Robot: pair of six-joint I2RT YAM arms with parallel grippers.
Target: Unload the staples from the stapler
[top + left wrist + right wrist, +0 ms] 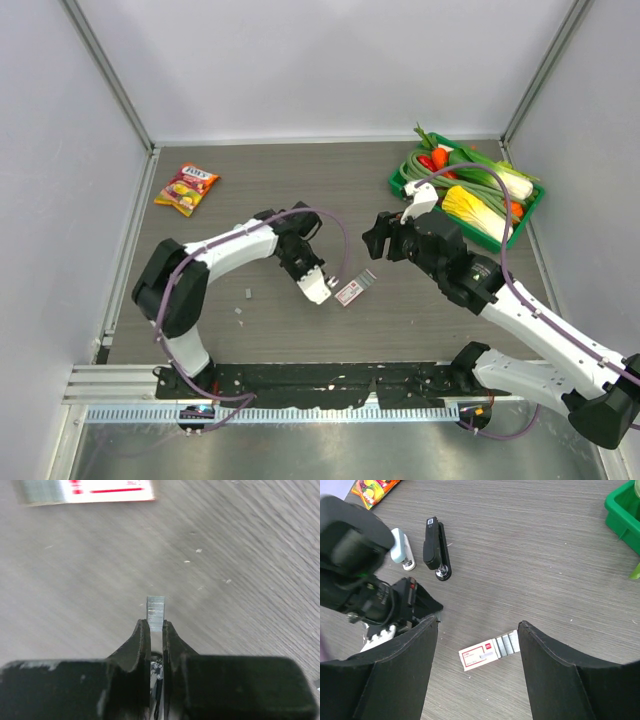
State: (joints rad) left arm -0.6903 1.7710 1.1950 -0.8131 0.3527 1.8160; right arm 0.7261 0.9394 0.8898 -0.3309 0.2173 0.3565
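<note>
A short silvery strip of staples stands up between the fingertips of my left gripper, which is shut on it just above the table. In the top view that gripper hangs beside the pink-and-white staple box. Two tiny grey bits lie on the table to its left. Two staplers show only in the right wrist view: a small white one with a pale blue top and a black one lie side by side beyond the left arm. My right gripper is open and empty above the box.
The staple box lies with its tray slid partly out, rows of staples showing. A snack bag sits at the back left. A green tray of toy vegetables stands at the back right. Grey walls close three sides.
</note>
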